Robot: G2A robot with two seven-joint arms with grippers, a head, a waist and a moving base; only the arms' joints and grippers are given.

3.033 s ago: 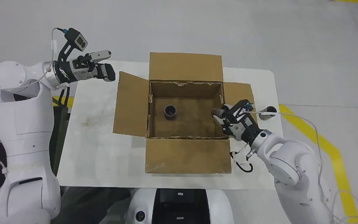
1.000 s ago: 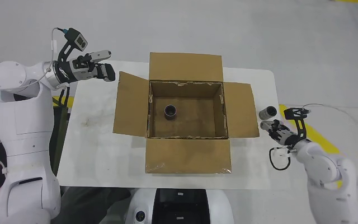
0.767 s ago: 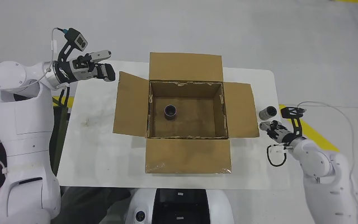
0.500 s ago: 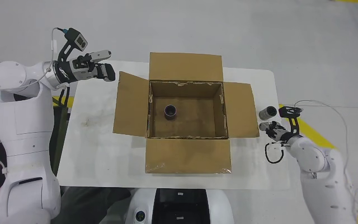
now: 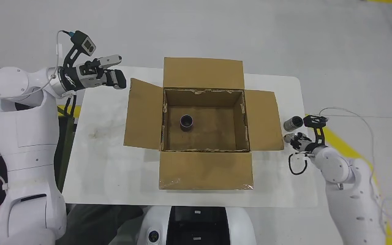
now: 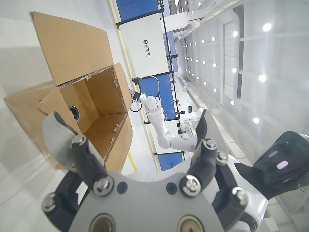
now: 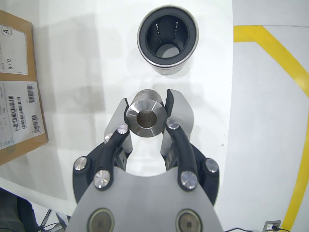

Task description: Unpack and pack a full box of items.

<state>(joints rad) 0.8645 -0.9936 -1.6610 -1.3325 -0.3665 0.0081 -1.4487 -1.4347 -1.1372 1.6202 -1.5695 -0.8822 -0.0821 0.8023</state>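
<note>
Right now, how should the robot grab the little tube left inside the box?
Pinch the tube across its round outer wall, coming straight down from above. It seems to stand on end, hole up, on the floor of the box. The box walls block any sideways reach, and there looks to be room around it.

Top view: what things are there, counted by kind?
Black-lined sleeves: 2
Plain steel sleeve: 1, held in the right gripper
Cardboard box: 1
Total: 4
</note>
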